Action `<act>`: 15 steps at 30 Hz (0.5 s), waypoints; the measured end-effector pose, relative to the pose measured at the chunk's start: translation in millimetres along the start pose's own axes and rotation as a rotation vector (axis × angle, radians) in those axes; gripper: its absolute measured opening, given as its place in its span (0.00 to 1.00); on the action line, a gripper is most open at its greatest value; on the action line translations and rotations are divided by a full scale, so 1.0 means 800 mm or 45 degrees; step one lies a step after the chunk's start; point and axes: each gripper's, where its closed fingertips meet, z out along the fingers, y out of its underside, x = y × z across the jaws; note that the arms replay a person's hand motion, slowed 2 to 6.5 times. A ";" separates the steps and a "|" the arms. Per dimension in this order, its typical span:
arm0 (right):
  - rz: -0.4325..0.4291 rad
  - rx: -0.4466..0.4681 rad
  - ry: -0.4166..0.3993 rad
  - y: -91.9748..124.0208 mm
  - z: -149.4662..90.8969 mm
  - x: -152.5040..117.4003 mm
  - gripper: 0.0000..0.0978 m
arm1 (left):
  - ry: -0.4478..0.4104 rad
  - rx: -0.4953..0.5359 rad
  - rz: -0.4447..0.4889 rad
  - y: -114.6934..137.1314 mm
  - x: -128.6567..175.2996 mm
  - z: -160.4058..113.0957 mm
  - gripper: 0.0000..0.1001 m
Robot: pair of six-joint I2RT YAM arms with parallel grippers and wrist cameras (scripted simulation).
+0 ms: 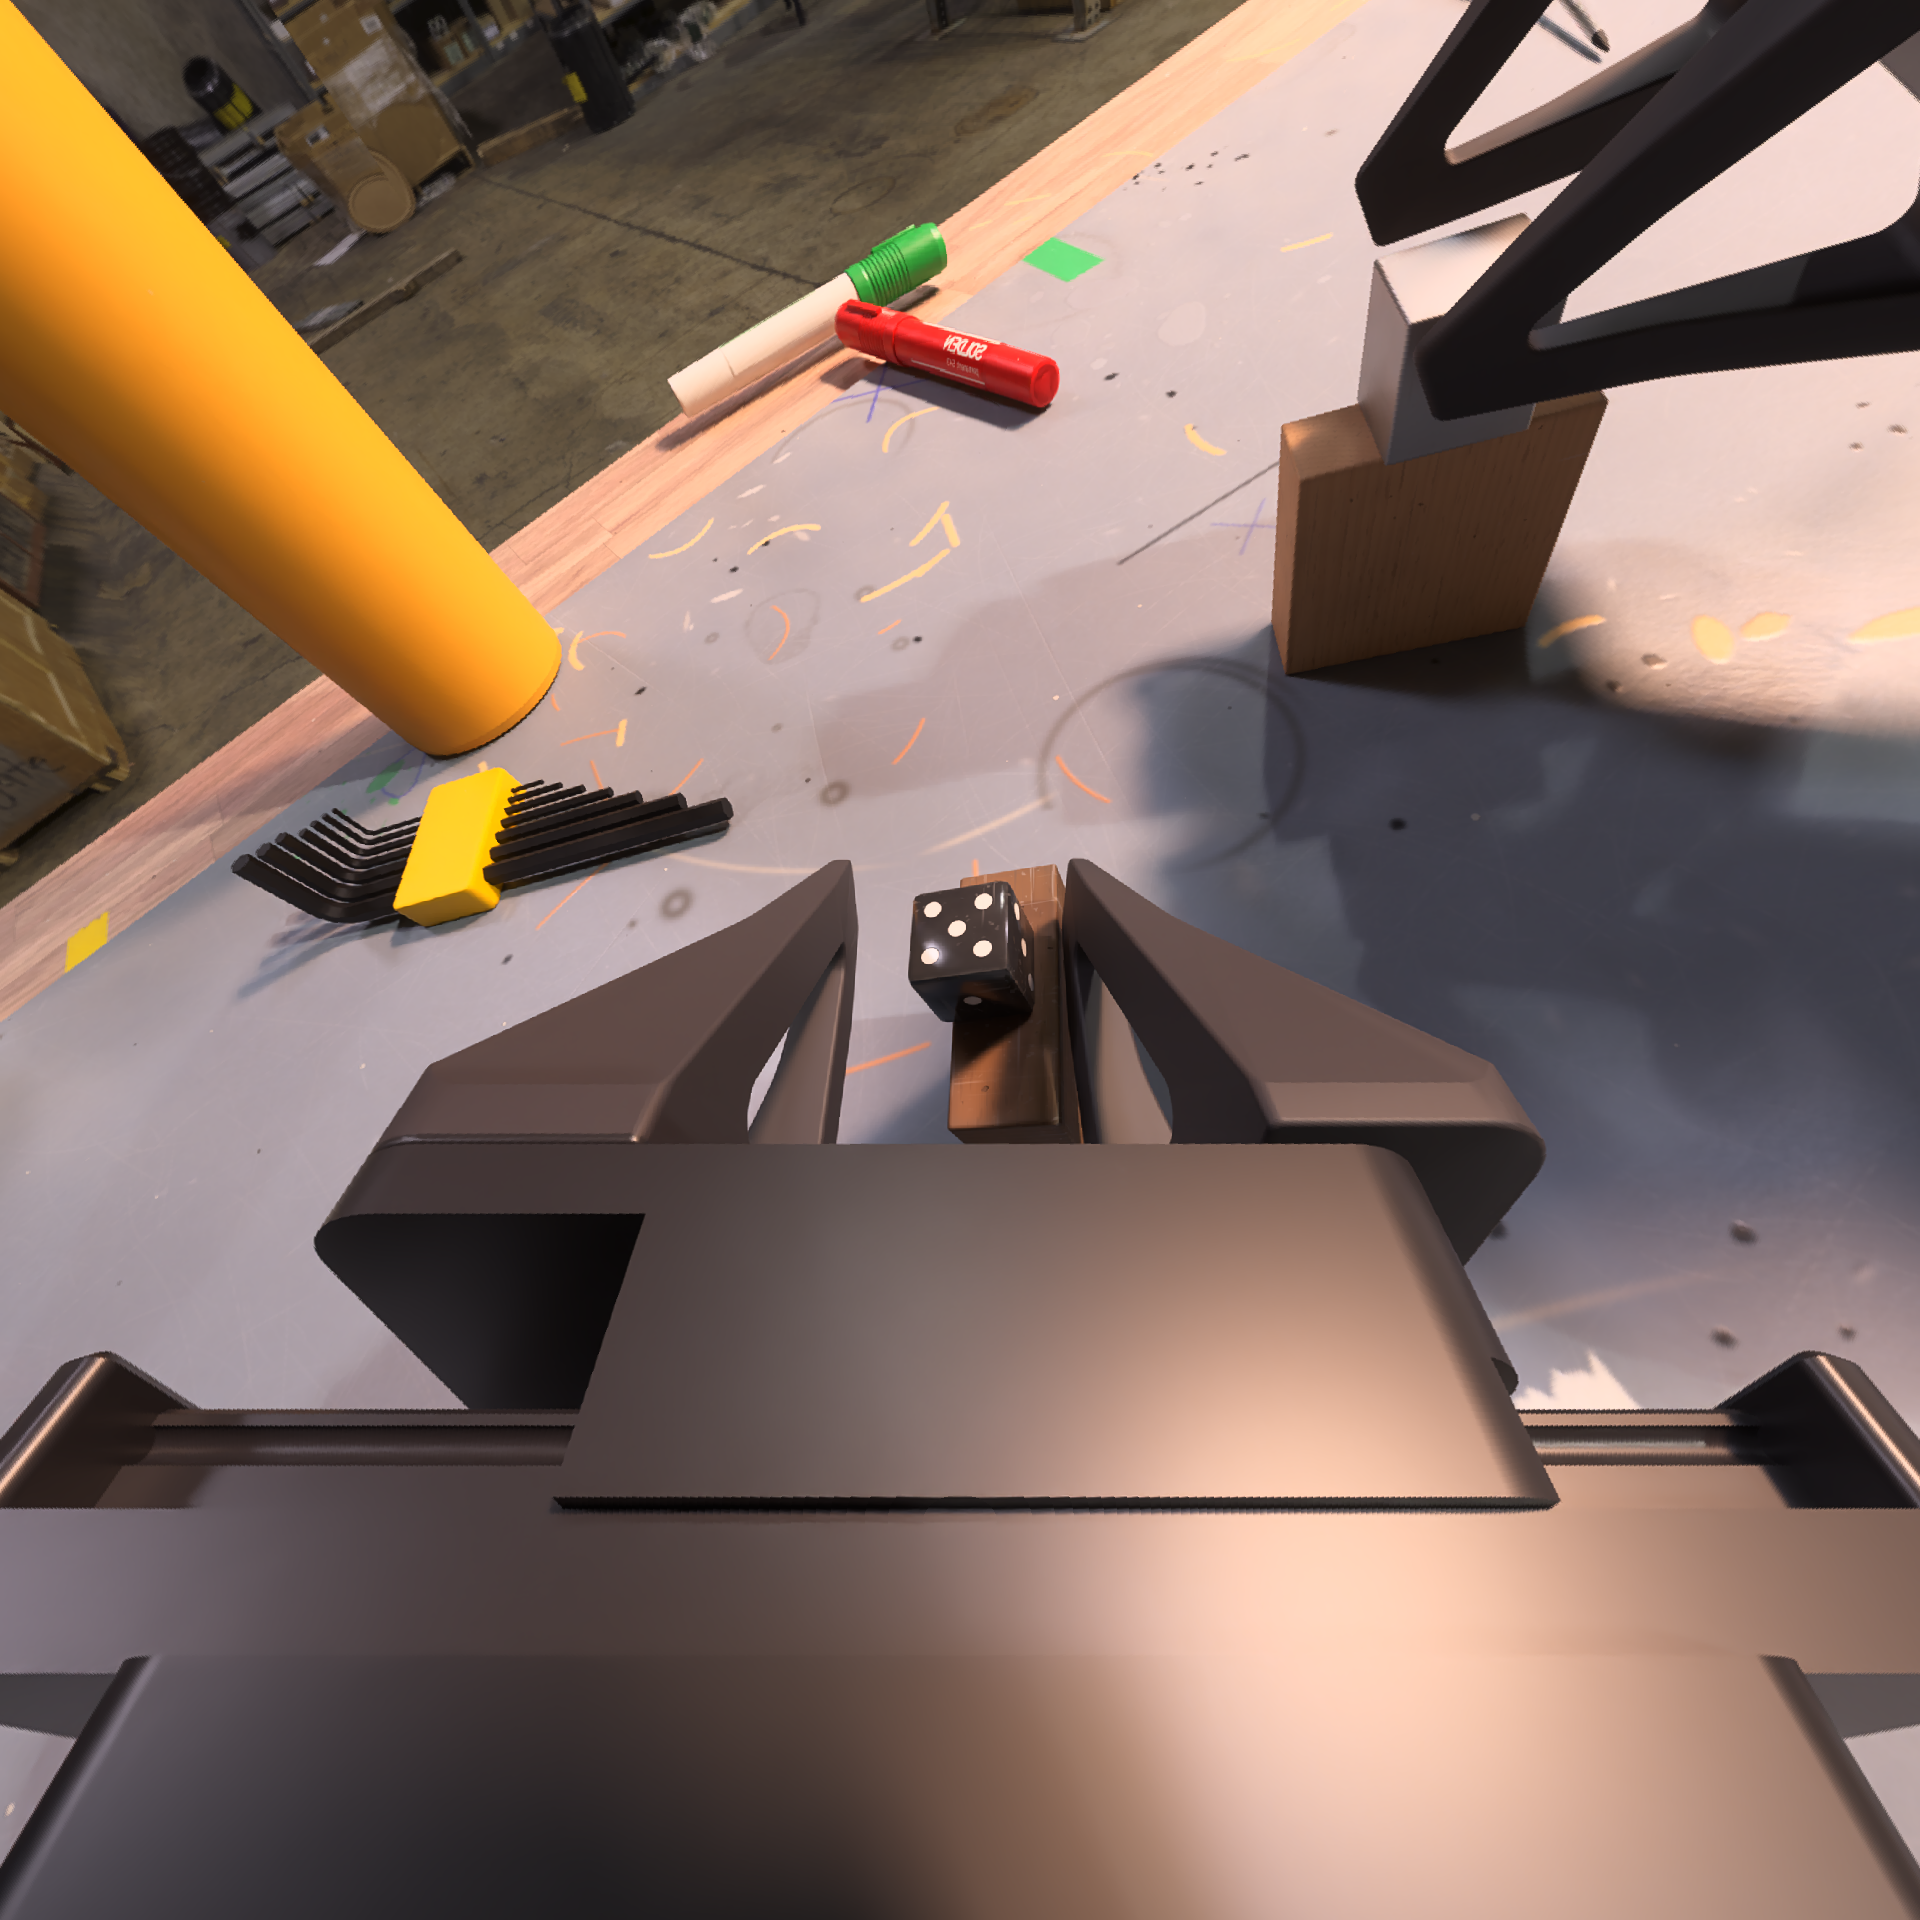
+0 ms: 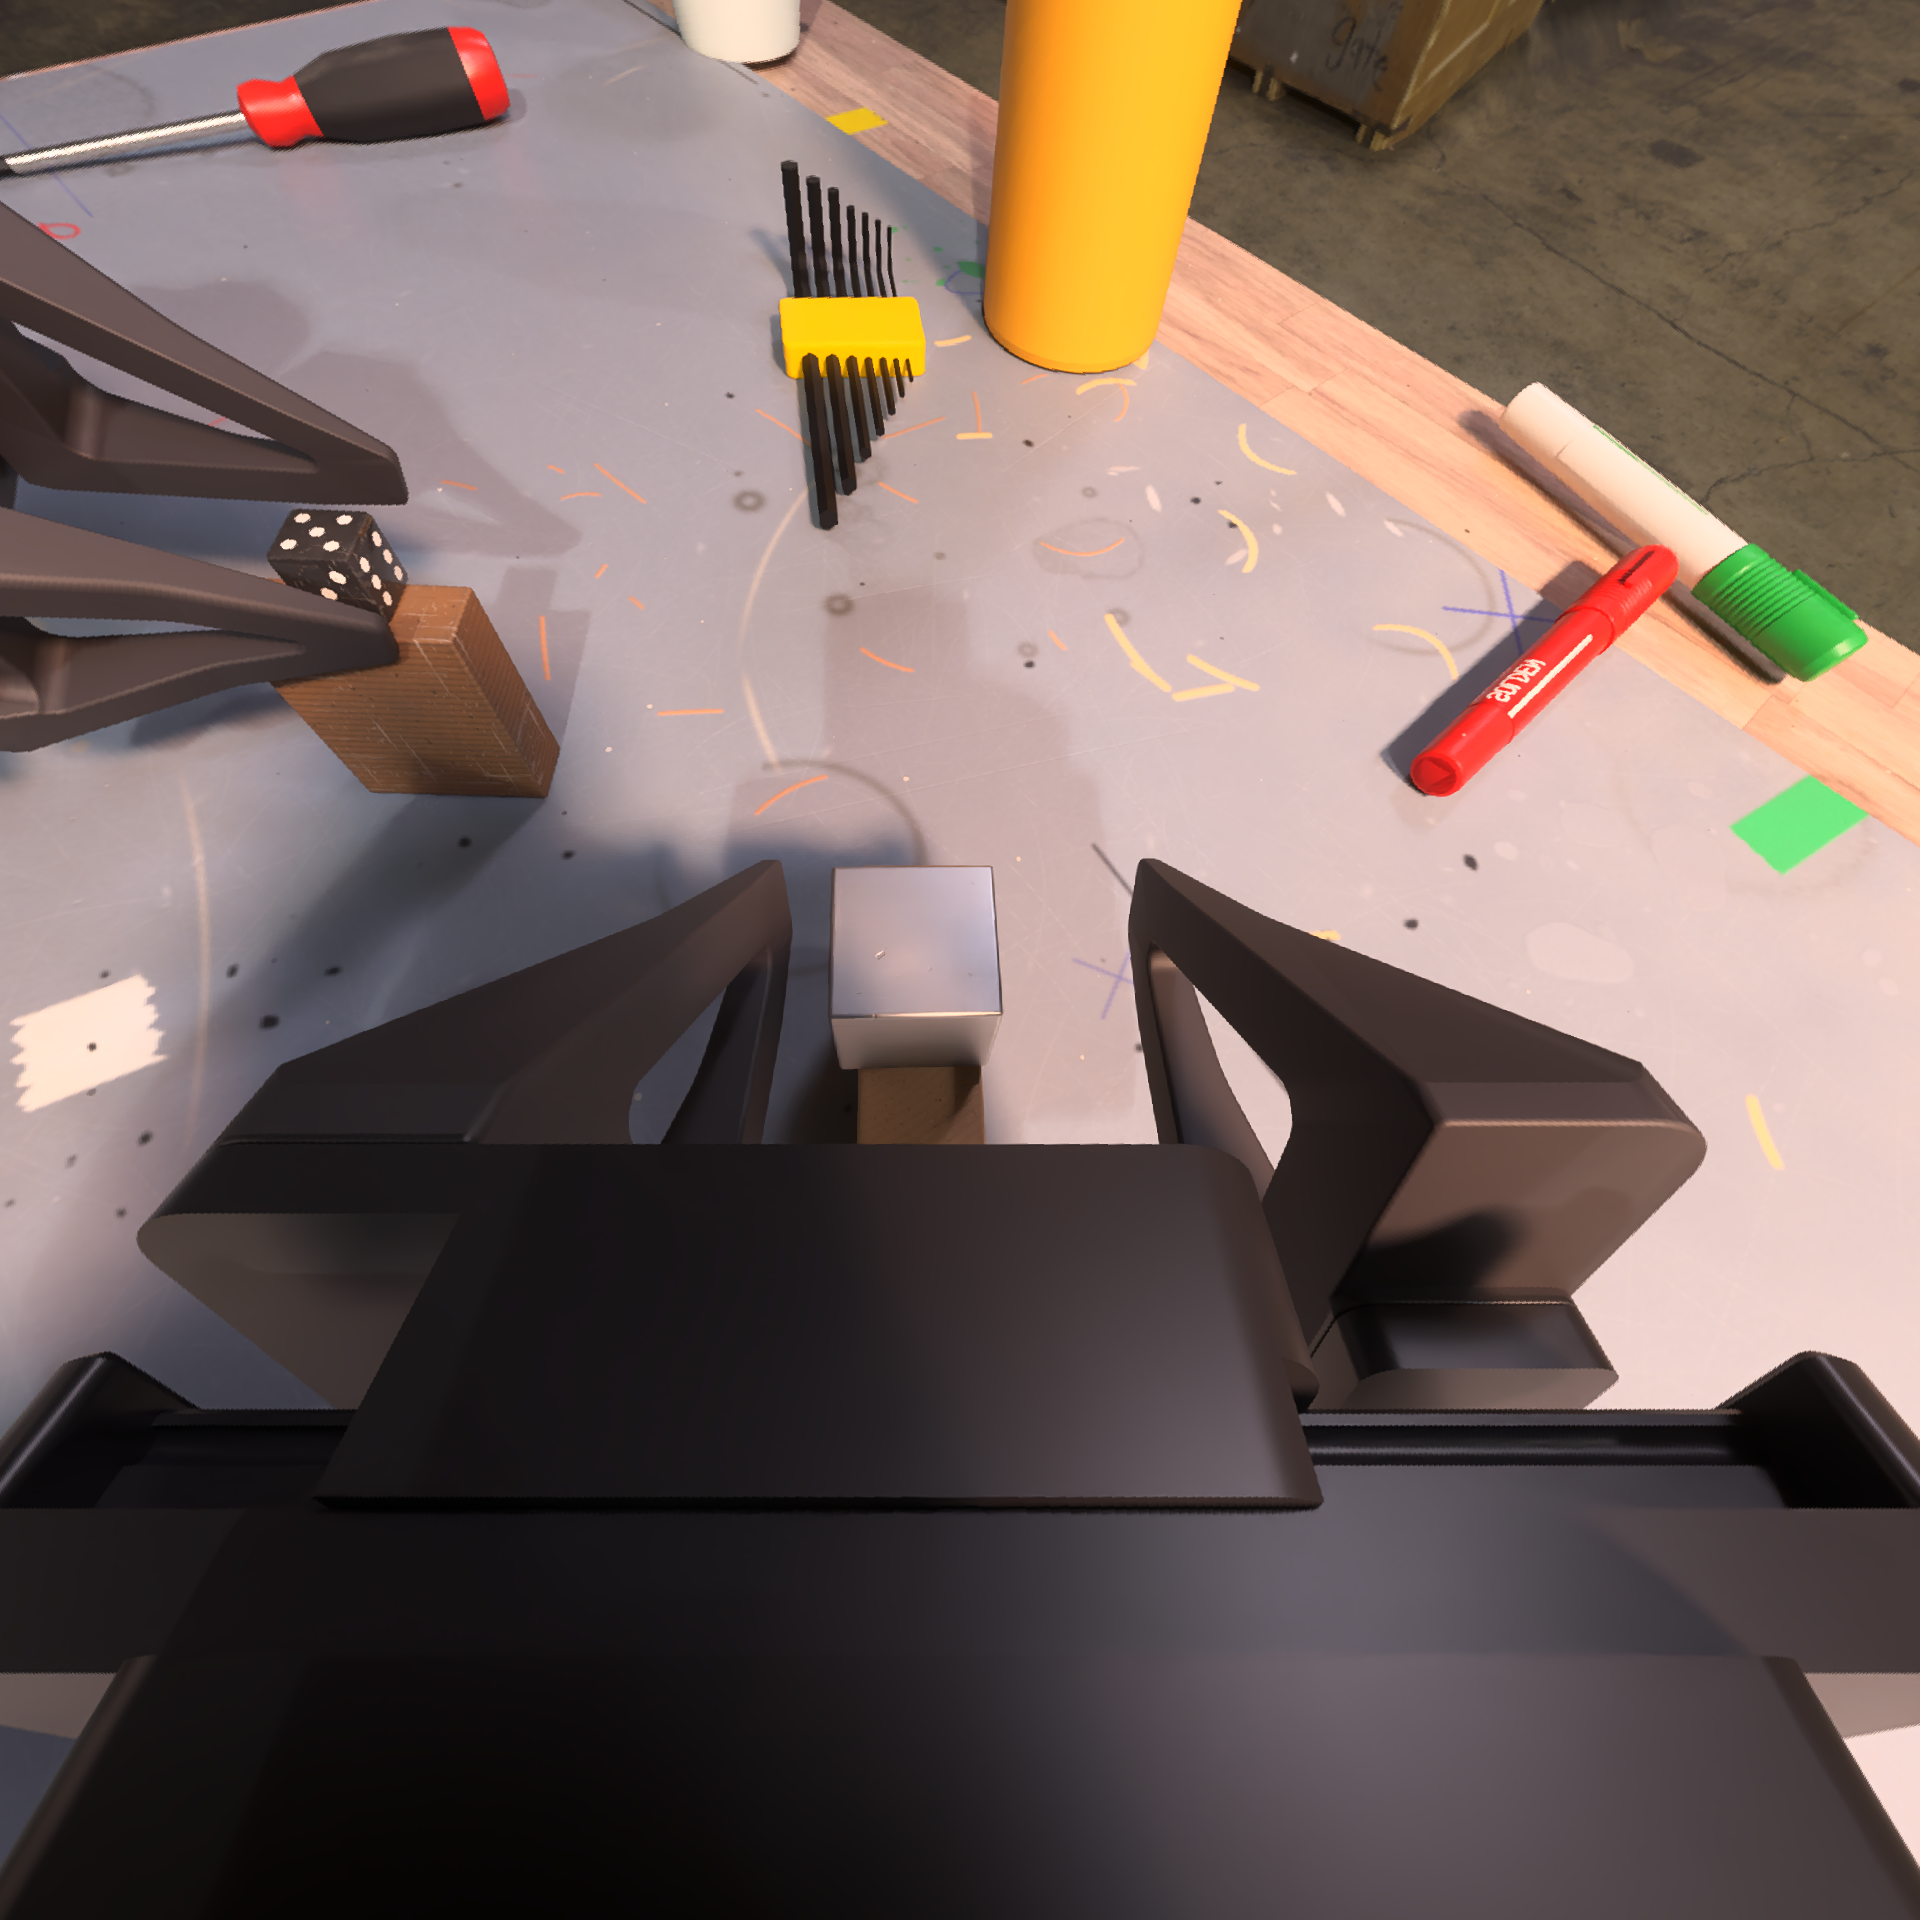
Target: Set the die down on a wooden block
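Note:
A black die with white pips [image 1: 971,951] sits tilted on the top edge of a dark brown wooden block [image 1: 1003,1081]. It lies between the fingers of my left gripper [image 1: 961,883], which is open with gaps on both sides. The right wrist view shows the die [image 2: 338,561], that block [image 2: 436,696] and the left gripper [image 2: 397,561]. My right gripper [image 2: 961,873] is open around a silver metal cube [image 2: 914,956] resting on a light wooden block [image 2: 920,1107]. The left wrist view shows that cube [image 1: 1413,312], the light block [image 1: 1434,540] and the right gripper [image 1: 1403,307].
A tall yellow cylinder [image 1: 208,416] stands near the table's wooden edge [image 1: 644,488]. A hex key set with a yellow holder [image 1: 457,847] lies beside it. A red marker [image 1: 945,353] and a green-capped white marker [image 1: 810,312] lie at the edge. A screwdriver [image 2: 364,88] lies farther off.

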 end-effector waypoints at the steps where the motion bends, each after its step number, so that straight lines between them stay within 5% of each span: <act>1: 0.000 0.000 0.001 0.000 0.000 0.000 0.57 | 0.000 0.000 0.000 0.000 0.000 0.000 0.34; 15: -0.003 0.009 0.015 -0.001 -0.001 0.004 0.57 | -0.004 -0.005 -0.002 0.000 -0.001 0.001 0.35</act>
